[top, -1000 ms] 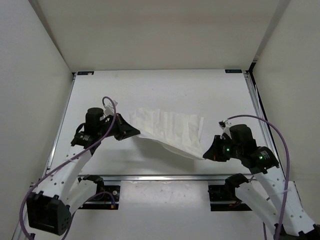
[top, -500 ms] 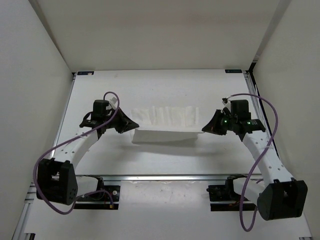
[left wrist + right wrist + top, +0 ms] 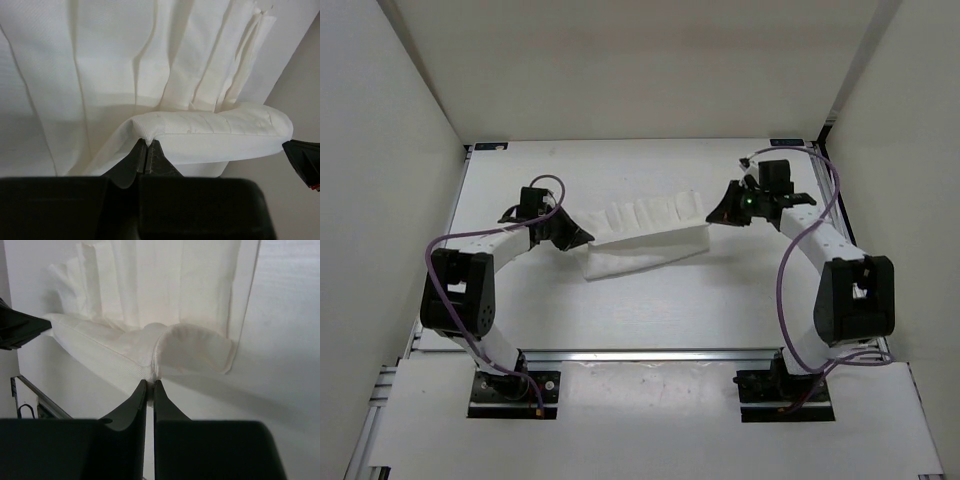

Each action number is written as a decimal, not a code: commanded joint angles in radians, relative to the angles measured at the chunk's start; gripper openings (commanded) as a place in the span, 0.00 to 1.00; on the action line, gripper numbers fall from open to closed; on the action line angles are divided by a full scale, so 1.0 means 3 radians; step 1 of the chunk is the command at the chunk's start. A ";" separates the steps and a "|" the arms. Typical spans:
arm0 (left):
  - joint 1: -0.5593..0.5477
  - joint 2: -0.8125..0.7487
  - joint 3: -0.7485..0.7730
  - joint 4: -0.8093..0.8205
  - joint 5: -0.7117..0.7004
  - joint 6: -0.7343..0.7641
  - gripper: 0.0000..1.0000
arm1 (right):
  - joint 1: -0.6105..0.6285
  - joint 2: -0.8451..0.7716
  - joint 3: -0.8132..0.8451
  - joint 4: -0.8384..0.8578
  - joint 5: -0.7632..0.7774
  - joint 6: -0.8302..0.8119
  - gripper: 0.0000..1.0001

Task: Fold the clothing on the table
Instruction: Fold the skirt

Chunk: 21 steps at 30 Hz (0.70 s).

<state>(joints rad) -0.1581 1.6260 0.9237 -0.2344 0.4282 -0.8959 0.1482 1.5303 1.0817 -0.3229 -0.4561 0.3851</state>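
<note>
The clothing (image 3: 645, 235) is a thin white creased fabric piece stretched across the middle of the table (image 3: 640, 310), its near half doubled over toward the back. My left gripper (image 3: 584, 238) is shut on its left corner, and the pinched fold (image 3: 210, 135) shows just above the closed jaws of the left gripper (image 3: 146, 145). At the right end, my right gripper (image 3: 716, 215) is shut on the other corner; in its wrist view the fabric (image 3: 150, 300) hangs pleated past the right gripper (image 3: 150, 382). Both held corners are raised off the table.
White walls enclose the table on three sides. Metal rails run along the left edge (image 3: 445, 250), the right edge (image 3: 832, 215) and the near edge (image 3: 640, 355). Purple cables (image 3: 790, 270) loop off both arms.
Both grippers have carried the near edge of the clothing away from the arm bases toward the back of the table, folding it over the far part. The arms are now stretched far out.
</note>
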 commanded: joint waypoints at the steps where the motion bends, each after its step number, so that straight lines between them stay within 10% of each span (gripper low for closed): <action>1: 0.0296 -0.0036 0.0147 0.0004 -0.0558 0.0016 0.00 | -0.0029 0.0251 0.0443 0.0345 0.0156 -0.0225 0.05; 10: 0.0522 0.0286 0.0316 0.0096 -0.0655 -0.0102 0.03 | 0.0053 0.1432 0.1604 0.0141 0.0073 -0.0205 0.45; 12: 0.0685 0.0398 0.0372 0.0203 -0.0599 -0.0209 0.45 | 0.0038 0.1561 0.1819 0.0135 0.0104 -0.0164 0.46; 15: 0.0767 0.0353 0.0433 0.0428 -0.0461 -0.0342 0.81 | 0.0012 0.1440 0.1815 0.0171 0.0012 -0.0158 0.46; 21: 0.0931 0.0276 0.0684 0.0326 -0.0318 -0.0281 0.85 | 0.0099 0.0959 0.1340 0.0115 -0.0019 -0.0419 0.50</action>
<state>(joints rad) 0.0994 1.7710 1.0901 -0.1619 0.2966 -0.9771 0.1619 1.9285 1.5223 -0.2905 -0.4416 0.3180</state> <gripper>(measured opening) 0.843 0.492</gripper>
